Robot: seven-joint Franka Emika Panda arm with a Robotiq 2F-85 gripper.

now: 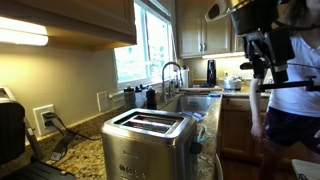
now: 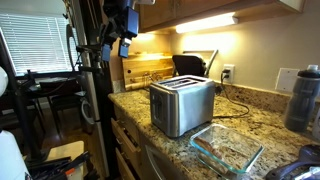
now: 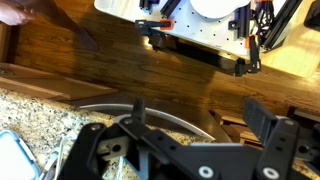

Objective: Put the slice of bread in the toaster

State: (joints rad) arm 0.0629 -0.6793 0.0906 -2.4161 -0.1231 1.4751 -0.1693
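Note:
The brushed-steel toaster stands on the granite counter with its two top slots empty; it also shows in an exterior view. My gripper hangs high in the air, well away from the toaster and off to the side of the counter, as both exterior views show. In the wrist view the two black fingers are spread wide with only wood floor, a curved metal rim and counter edge between them. No slice of bread shows in any view.
A glass dish lies on the counter in front of the toaster. A dark water bottle stands at the far end. A black appliance and cutting boards stand behind. A sink and a person are nearby.

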